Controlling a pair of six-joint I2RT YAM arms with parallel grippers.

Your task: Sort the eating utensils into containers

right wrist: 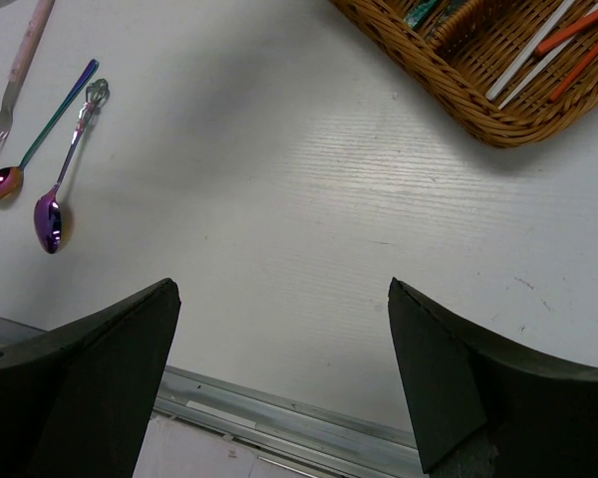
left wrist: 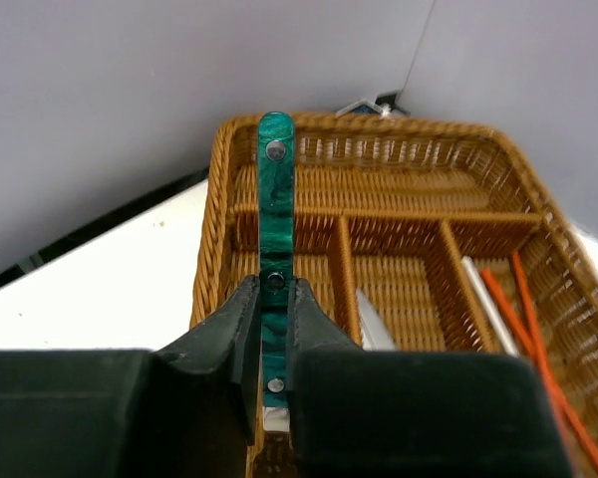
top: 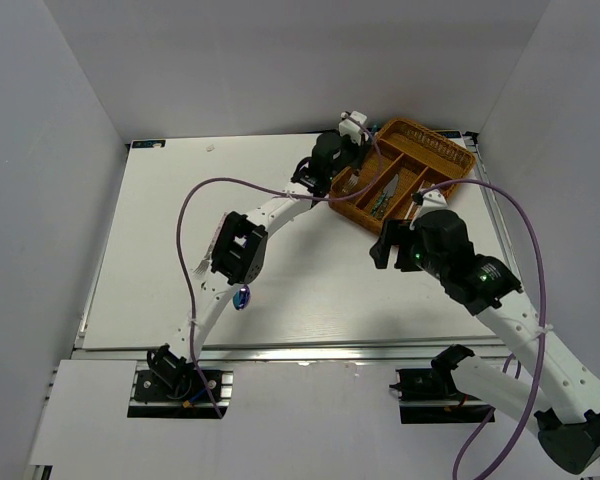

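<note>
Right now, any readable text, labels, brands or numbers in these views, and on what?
None readable in any view. The wicker tray, the teal handle in the left gripper and the spoons on the table carry no visible print; the arms show no legible marking.

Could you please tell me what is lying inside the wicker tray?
Red-orange chopsticks, pale chopsticks and a metal blade lie in the tray. The left gripper hides its near end.

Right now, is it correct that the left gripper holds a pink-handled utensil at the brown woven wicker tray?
Not quite: the left gripper holds a marbled teal-handled utensil, not pink, at the brown woven wicker tray; the left wrist view shows it.
</note>
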